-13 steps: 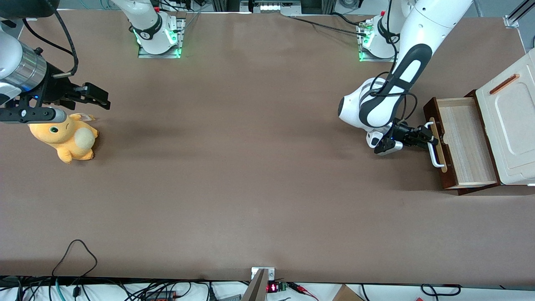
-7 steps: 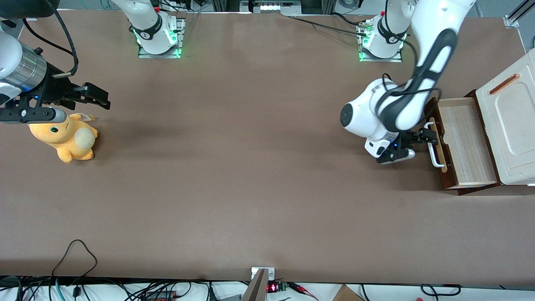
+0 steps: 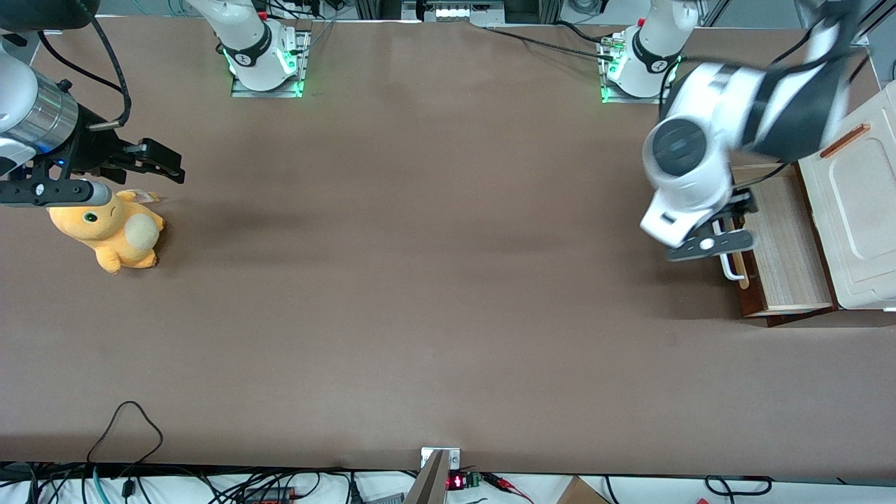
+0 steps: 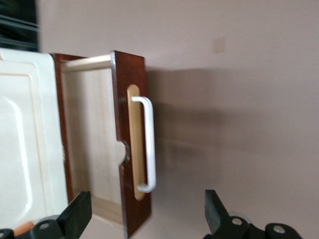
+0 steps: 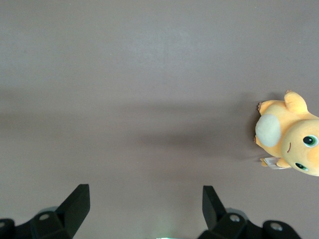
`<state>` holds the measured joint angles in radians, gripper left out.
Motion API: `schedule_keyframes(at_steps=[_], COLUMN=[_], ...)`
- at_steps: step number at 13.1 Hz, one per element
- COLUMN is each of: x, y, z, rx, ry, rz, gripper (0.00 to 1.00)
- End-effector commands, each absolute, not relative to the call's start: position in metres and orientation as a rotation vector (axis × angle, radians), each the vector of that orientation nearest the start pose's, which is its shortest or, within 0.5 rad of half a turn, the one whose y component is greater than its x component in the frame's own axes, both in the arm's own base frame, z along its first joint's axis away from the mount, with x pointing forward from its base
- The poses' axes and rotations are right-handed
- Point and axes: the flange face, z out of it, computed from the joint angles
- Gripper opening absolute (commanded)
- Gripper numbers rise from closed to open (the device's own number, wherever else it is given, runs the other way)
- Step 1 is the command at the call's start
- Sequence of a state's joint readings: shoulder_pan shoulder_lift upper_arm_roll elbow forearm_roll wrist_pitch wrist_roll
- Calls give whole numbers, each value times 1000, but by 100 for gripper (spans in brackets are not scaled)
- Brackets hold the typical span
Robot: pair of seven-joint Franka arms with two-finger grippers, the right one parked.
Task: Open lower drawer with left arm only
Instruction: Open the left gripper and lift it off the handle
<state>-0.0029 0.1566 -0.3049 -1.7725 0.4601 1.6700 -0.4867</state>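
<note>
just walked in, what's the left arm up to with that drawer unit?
The lower drawer is pulled out, its pale wood inside showing. The left arm is raised above the drawer front, and its gripper is open, off the white bar handle and holding nothing. The cream-white panel sits over the part of the drawer nearest the cabinet. A yellow plush toy lies toward the parked arm's end of the table.

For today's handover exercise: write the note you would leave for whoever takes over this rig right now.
End effector: open, holding nothing, raised above the drawer front, clear of the white handle.
Lower drawer: pulled out of the cream-white cabinet, pale wood inside showing, nothing seen in it.
Done: the drawer is open.
Left: apparently only parking the left arm.
</note>
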Motion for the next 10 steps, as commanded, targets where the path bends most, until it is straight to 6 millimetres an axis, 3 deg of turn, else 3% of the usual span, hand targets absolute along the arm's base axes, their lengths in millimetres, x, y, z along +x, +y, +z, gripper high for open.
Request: schedule_keyframes(at_steps=[1, 3, 5, 7, 10], x=[560, 555, 550, 546, 541], y=[-94, -75, -51, -22, -13], z=[516, 552, 572, 583, 586], rx=[-2835, -2937, -2994, -3091, -3108], ry=[-127, -149, -110, -138, -155], rz=[103, 97, 82, 77, 69], gripper=[100, 100, 100, 100, 100])
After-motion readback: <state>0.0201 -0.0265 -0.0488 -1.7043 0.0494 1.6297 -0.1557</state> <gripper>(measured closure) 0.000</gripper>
